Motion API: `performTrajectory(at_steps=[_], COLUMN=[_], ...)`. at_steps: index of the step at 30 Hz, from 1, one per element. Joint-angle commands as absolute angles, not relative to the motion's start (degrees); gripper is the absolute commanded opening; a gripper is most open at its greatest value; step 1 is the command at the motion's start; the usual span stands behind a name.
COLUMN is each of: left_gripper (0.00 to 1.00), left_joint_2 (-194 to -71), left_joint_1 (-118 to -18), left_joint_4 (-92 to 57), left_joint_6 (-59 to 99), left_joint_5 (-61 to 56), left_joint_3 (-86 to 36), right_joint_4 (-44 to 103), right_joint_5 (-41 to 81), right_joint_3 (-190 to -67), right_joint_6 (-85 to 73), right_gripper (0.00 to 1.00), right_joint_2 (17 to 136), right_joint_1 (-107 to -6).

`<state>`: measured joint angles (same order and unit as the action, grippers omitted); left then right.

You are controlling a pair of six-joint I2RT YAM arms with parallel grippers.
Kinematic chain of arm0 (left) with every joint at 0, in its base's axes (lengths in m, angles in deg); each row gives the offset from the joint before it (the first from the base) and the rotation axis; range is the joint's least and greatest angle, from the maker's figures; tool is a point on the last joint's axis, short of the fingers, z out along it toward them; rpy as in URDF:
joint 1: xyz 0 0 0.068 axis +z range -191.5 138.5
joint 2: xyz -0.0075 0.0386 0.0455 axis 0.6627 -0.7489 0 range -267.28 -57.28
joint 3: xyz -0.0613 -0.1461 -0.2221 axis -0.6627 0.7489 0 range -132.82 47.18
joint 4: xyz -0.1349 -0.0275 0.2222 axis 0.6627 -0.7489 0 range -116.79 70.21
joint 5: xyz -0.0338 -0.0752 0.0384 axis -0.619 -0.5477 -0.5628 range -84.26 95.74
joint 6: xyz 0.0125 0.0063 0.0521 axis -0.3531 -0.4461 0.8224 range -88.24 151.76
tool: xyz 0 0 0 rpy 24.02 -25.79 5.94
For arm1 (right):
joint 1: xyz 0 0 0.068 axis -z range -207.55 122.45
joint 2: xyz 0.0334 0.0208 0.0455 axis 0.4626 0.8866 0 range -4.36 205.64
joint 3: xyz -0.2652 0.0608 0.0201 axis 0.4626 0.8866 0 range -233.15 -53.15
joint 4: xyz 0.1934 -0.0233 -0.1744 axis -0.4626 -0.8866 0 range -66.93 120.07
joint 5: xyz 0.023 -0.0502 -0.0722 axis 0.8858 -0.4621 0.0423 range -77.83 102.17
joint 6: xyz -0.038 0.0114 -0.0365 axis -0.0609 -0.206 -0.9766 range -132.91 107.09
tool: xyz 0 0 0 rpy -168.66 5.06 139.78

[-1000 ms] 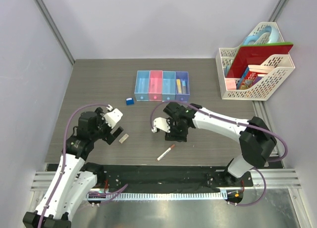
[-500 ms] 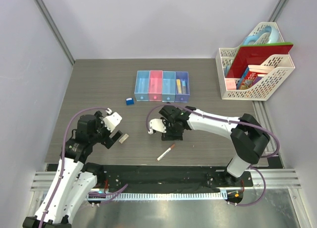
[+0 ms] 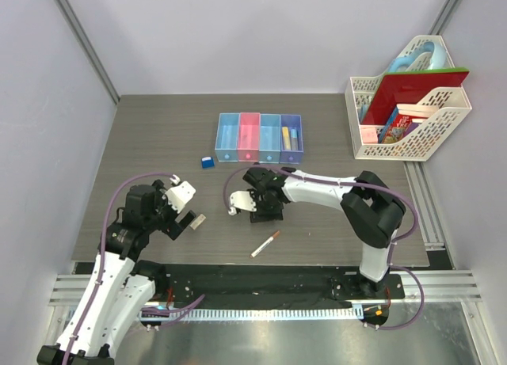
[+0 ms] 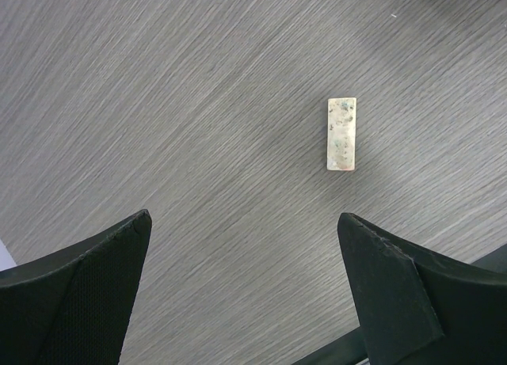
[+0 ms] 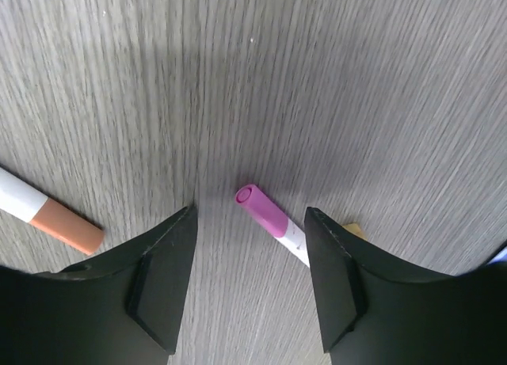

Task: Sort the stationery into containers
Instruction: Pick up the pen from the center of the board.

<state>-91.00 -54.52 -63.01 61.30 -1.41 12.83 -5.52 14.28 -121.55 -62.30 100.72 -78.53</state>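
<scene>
Within right end effector (image 5: 249, 214) span, pink-capped pen (image 5: 273, 221)

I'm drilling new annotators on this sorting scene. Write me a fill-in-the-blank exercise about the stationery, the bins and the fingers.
1. The small beige rectangular eraser lies on the grey wood-grain table below the left fingers, which stand ___.
2. The thin white pen whose tip lies between the right fingers has a ___ cap.
3. The row of joined translucent plastic bins has ___ compartments.
Missing words: open; pink; four.
</scene>
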Motion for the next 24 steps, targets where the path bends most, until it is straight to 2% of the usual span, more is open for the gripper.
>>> performTrajectory(at_steps=[1,4,17,20,23,24], left_gripper=[1.0,1.0,1.0,1.0,1.0,1.0], left_joint_2=[-90.77,-90.86,-91.82,-92.0,-92.09,-92.09], left_joint_1=[-54.6,-54.6,-54.6,-54.6,-54.6,-54.6], left_joint_4=[-63.12,-63.29,-63.91,-63.91,-64.26,-64.43], left_joint_6=[61.11,61.02,60.94,60.76,60.76,60.76], left_joint_5=[-0.93,-0.85,-1.29,-1.38,-1.38,-1.38], left_joint_3=[12.64,12.2,10.53,10.18,9.83,9.74], right_joint_4=[-4.21,-4.21,-4.82,-5.35,-5.61,-5.79], right_joint_5=[15.07,16.04,17.18,17.27,17.18,17.36], right_joint_3=[-123.46,-124.25,-122.49,-122.41,-121.97,-121.79], right_joint_6=[-63.98,-64.07,-66.0,-66.17,-66.53,-66.7], right_gripper=[0.61,0.58,0.57,0.54,0.47,0.41], right_joint_2=[103.3,104.44,105.59,106.03,106.47,106.73], right_joint_1=[-77.74,-76.07,-72.12,-71.59,-70.89,-70.71])
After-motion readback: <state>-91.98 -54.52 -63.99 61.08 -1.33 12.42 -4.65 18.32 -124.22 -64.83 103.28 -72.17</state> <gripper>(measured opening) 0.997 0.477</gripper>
